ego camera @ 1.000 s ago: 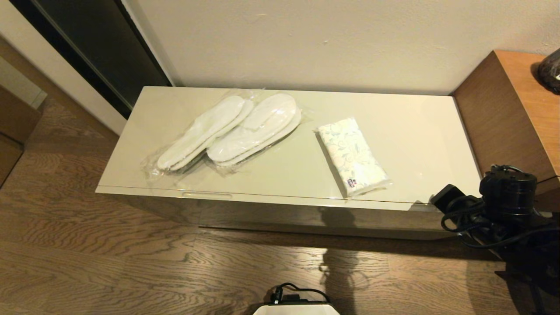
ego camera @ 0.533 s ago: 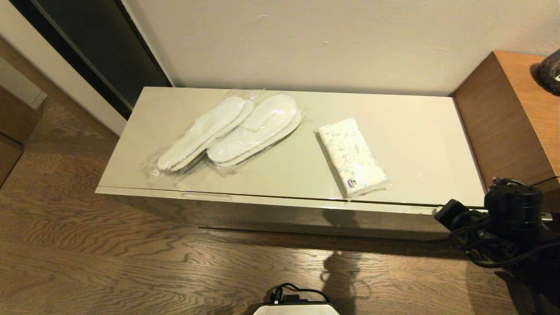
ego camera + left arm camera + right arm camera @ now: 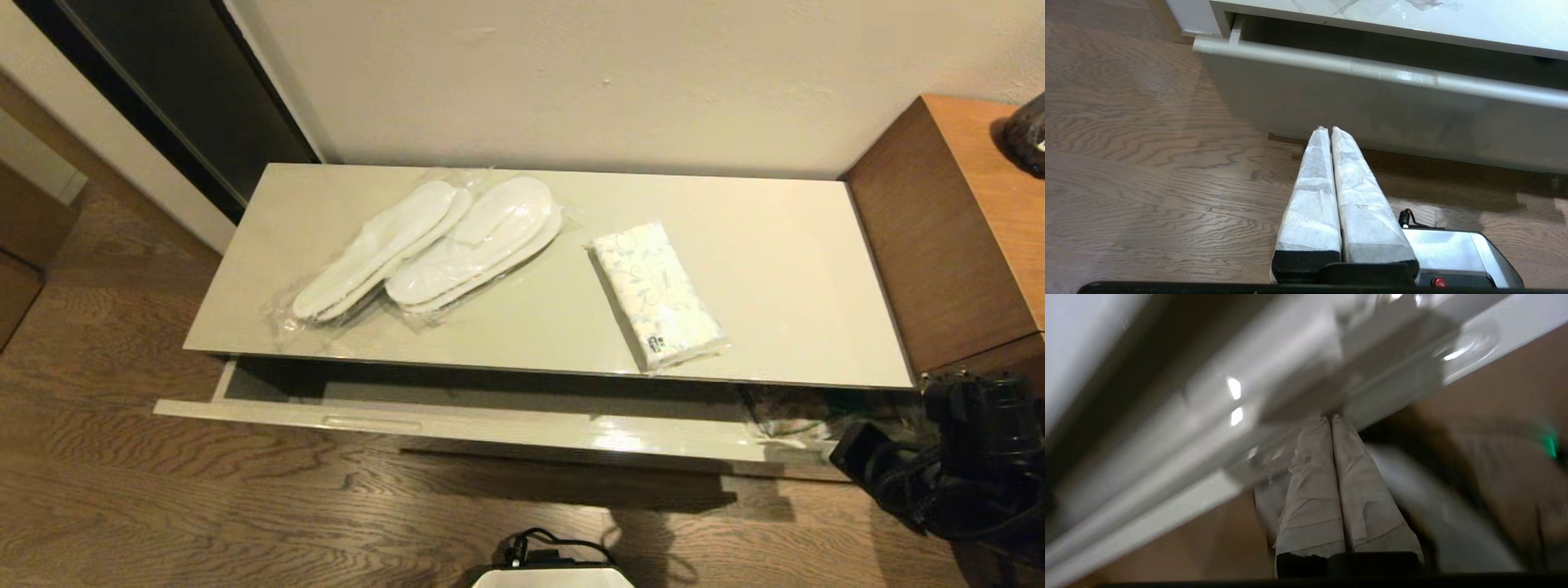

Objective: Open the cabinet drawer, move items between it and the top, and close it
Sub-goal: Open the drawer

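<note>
Cabinet drawer (image 3: pixel 490 425): stands partly pulled out beneath the top; its front edge, with the slim oblong notch toward the left end, lies forward of the slab, and a dark gap shows between them.
Top (image 3: pixel 784 269): glossy cream-beige slab against the wall, carrying all three items.
Slippers (image 3: pixel 424 245): two clear-wrapped white pairs lying side by side, overlapping, on the left half of the top, set diagonally.
Tissue pack (image 3: pixel 657 294): floral side up, right of the slippers and apart from them, its near end close to the front edge of the top.
Drawer contents: something crinkled shows in the right end of the gap; what it is cannot be told.
Right gripper (image 3: pixel 1329 418): at the right end of the drawer front, fingers pressed together with nothing between them, tips pointing down at the drawer's top edge; the view is blurred.
Left gripper (image 3: pixel 1326 130): parked low in front of the cabinet, above the wooden floor (image 3: pixel 204 506), fingers pressed together, holding nothing, clear of the drawer.
Brown wooden unit (image 3: pixel 955 237): taller, adjoining the right end of the top.
</note>
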